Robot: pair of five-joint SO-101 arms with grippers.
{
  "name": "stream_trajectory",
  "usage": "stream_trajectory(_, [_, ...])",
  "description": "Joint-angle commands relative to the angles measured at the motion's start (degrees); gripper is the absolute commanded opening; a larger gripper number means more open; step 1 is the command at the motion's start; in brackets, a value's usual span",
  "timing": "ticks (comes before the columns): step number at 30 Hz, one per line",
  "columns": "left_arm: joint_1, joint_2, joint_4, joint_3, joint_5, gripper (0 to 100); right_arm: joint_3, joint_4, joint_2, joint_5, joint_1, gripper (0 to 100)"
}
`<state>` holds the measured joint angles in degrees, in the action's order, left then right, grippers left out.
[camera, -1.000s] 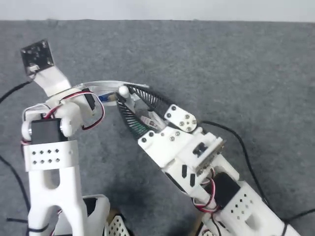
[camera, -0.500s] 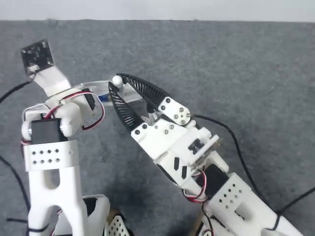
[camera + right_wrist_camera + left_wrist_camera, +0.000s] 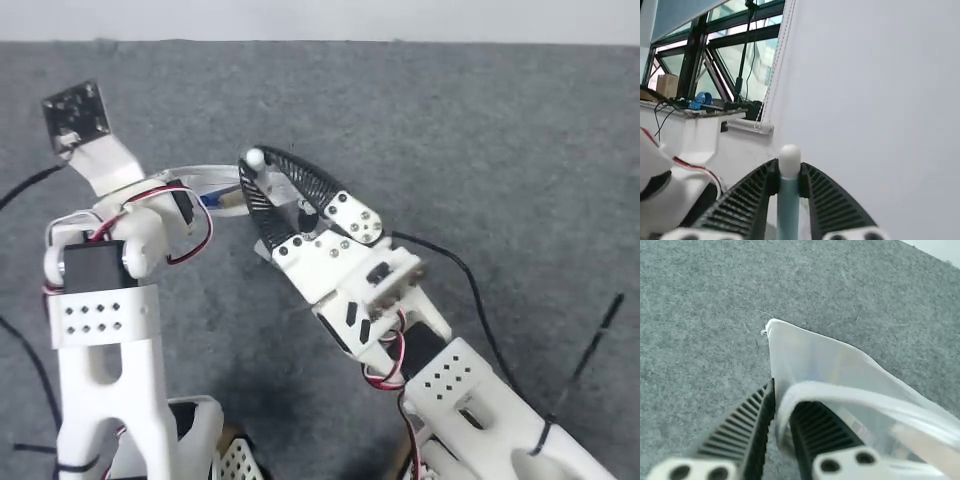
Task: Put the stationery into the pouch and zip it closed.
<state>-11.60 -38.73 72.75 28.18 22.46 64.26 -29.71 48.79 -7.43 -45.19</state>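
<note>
the left gripper point(image 3: 781, 401) pinches the rim of the clear pouch point(image 3: 830, 360) on the grey mat point(image 3: 700, 300). the right gripper point(image 3: 788, 172) squeezes a blue pen point(image 3: 788, 210) with a white cap, near the pouch.

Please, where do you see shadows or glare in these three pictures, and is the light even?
High view: even, soft light on the grey mat, faint shadows beneath the right arm, no glare. Left wrist view: the translucent pouch in the left tool is evenly lit. Right wrist view: bright windows behind the right tool, which holds the pen.
</note>
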Motion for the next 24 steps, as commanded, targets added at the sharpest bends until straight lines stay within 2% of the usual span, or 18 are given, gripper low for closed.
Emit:
stream_trajectory(1, [0.00, -1.32, -2.02, -0.48, 0.88, 1, 0.44, -1.36, -1.54, -2.20, 0.57, 0.6])
stream_trajectory(9, [0.00, -1.58, -2.90, 0.84, 0.79, 1, 2.81, -1.71, -10.86, -9.23, -2.68, 1.2])
stream_trajectory(15, [-0.09, -1.58, -2.90, 0.92, 0.70, 1, 4.04, -1.27, -14.64, -8.97, -4.88, 21.7])
stream_trajectory(19, [-2.02, -1.58, -2.99, 0.92, 0.70, 1, 5.89, -0.22, -14.02, -9.23, -6.99, 16.8])
stream_trajectory(24, [-4.48, -1.58, -3.69, 1.01, 0.70, 1, 6.24, 9.01, -9.54, -8.97, -7.96, 15.6])
